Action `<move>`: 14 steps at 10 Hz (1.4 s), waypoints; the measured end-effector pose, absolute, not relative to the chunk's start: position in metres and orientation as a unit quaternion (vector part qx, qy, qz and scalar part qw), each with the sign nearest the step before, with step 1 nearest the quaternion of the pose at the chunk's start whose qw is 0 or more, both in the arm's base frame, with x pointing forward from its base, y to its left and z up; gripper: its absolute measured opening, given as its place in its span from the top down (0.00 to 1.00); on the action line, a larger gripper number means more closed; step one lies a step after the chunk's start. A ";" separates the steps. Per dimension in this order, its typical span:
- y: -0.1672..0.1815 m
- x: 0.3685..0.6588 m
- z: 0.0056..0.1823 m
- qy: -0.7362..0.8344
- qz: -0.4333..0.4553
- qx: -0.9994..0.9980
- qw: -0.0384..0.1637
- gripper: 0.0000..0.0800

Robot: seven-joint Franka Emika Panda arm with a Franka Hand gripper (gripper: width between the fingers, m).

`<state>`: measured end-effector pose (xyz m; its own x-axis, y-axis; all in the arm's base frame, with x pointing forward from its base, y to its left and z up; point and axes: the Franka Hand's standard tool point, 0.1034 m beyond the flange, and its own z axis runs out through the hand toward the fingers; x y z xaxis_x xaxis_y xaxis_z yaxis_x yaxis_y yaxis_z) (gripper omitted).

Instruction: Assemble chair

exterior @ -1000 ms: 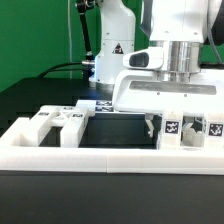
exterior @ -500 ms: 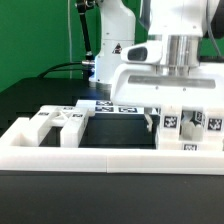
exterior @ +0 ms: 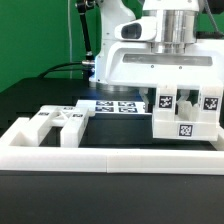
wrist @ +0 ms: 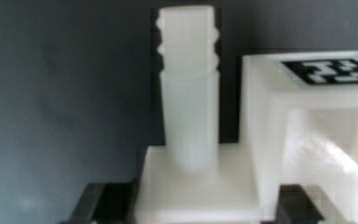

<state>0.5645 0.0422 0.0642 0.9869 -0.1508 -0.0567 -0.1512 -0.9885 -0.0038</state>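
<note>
White chair piece (wrist: 190,110) between gripper (wrist: 197,200) jaws

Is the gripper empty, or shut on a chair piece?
Shut on a chair piece: the wrist view shows the gripper with its dark fingers against both sides of its base.

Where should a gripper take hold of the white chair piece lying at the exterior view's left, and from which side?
Probably from above, jaws across one of the narrow bars of the left chair piece. It lies flat and low, and the border rail along its front blocks a level approach.
</note>
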 end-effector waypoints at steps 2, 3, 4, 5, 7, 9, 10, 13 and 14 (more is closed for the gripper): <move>0.040 0.563 0.064 0.080 0.099 -0.992 0.008 0.59; 0.039 0.559 0.064 0.081 0.133 -0.988 0.009 0.59; 0.038 0.555 0.066 0.084 0.178 -0.980 0.010 0.59; 0.038 0.555 0.067 0.088 0.205 -0.975 0.009 0.59; 0.037 0.551 0.070 0.089 0.285 -0.954 0.008 0.59; 0.031 0.546 0.070 0.091 0.336 -0.937 0.008 0.59; 0.028 0.545 0.068 0.091 0.368 -0.925 0.007 0.59; 0.021 0.538 0.064 0.095 0.450 -0.888 0.000 0.59; 0.018 0.531 0.062 0.101 0.489 -0.867 -0.006 0.59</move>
